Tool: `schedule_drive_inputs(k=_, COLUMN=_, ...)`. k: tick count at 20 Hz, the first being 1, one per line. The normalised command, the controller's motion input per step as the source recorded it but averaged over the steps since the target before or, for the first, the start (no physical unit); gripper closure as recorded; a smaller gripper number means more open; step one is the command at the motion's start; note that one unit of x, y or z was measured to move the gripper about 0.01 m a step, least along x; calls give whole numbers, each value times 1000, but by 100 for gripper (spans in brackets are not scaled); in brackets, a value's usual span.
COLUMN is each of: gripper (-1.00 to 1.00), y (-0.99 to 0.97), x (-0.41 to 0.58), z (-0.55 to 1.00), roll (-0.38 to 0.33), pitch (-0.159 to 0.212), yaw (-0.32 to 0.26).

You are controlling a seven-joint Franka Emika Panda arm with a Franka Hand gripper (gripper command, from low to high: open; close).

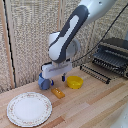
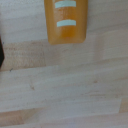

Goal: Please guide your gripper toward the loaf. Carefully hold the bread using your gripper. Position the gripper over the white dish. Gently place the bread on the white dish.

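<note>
closest to the exterior view sits the white dish (image 1: 29, 109) on the table (image 1: 95, 107), well apart from the loaf (image 1: 58, 93). that loaf lies bare just below the pincer (image 1: 56, 78), which is open. best to centre over the bread's short width, descend straight, then close softly.

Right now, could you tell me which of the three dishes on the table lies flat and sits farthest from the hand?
The white plate: wide, flat, with a brownish rim, at the near edge. The blue cup and yellow bowl are small and deep, close by the hand.
</note>
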Motion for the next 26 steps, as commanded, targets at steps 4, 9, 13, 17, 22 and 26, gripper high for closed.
schedule_drive_inputs(k=4, gripper=-100, y=-19, x=0, z=-421, roll=-19, pitch=-49, yaw=92)
schedule_drive_inputs(k=9, gripper=-100, y=-86, x=4, z=-284, roll=-2, pitch=-43, yaw=65)
schedule_drive_inputs(k=13, gripper=100, y=-2, x=0, z=-149, roll=-8, pitch=-6, yaw=45)
schedule_drive_inputs(k=17, gripper=100, y=0, x=0, z=-50, roll=0, pitch=-4, yaw=28)
schedule_drive_inputs(k=22, gripper=100, y=0, x=0, z=0, roll=-1, pitch=-3, yaw=5)
schedule_drive_inputs(k=26, gripper=100, y=25, x=-4, z=1, roll=0, pitch=-14, yaw=0)
